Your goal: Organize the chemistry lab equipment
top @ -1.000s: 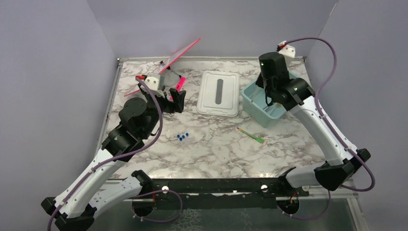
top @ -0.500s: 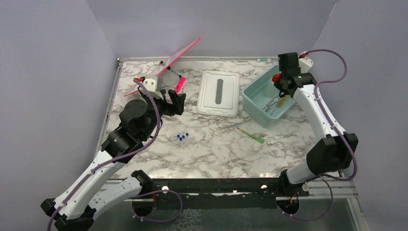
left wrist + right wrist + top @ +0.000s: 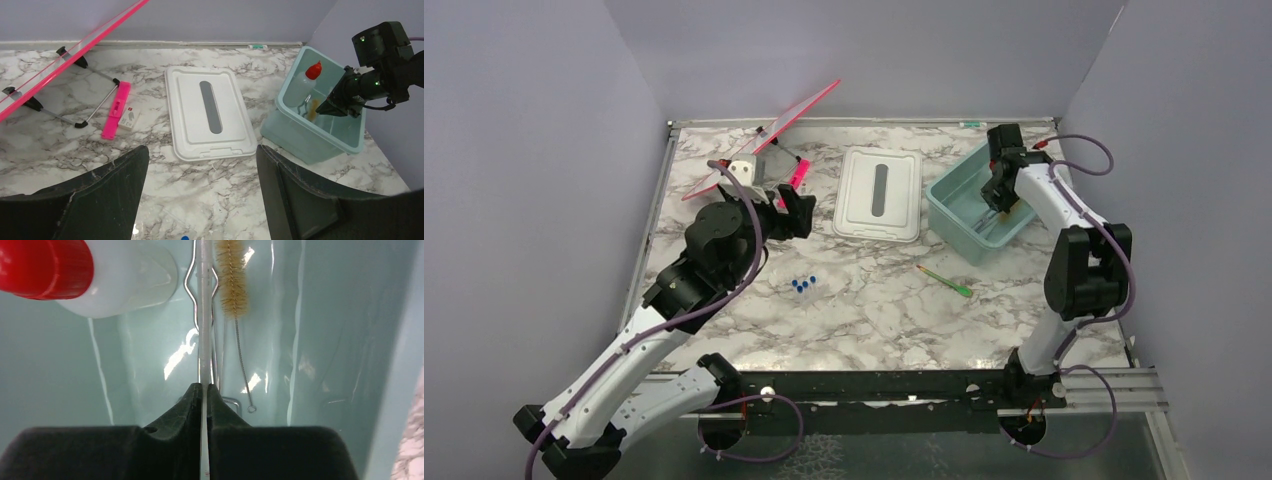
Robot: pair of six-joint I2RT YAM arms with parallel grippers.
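My right gripper (image 3: pixel 205 386) is shut on a thin white rod (image 3: pixel 204 330) and is lowered inside the teal tub (image 3: pixel 944 196). In the tub lie the white squeeze bottle with red nozzle (image 3: pixel 117 282), the tan-bristled brush (image 3: pixel 232 280) and a wire clamp (image 3: pixel 189 287). The right gripper also shows in the left wrist view (image 3: pixel 331 107). My left gripper (image 3: pixel 789 212) is open and empty above the table. The blue-capped tubes (image 3: pixel 803 286) lie just in front of it. The green-tipped stick (image 3: pixel 946 281) lies on the table in front of the tub.
A white rectangular lid (image 3: pixel 879 195) lies flat between the two grippers. A pink-edged clear panel on a wire stand (image 3: pixel 774 140) with a pink clip (image 3: pixel 116 110) stands at the back left. Grey walls close three sides.
My right arm has moved its gripper toward the front and lowered it into the tub. My left gripper has barely moved.
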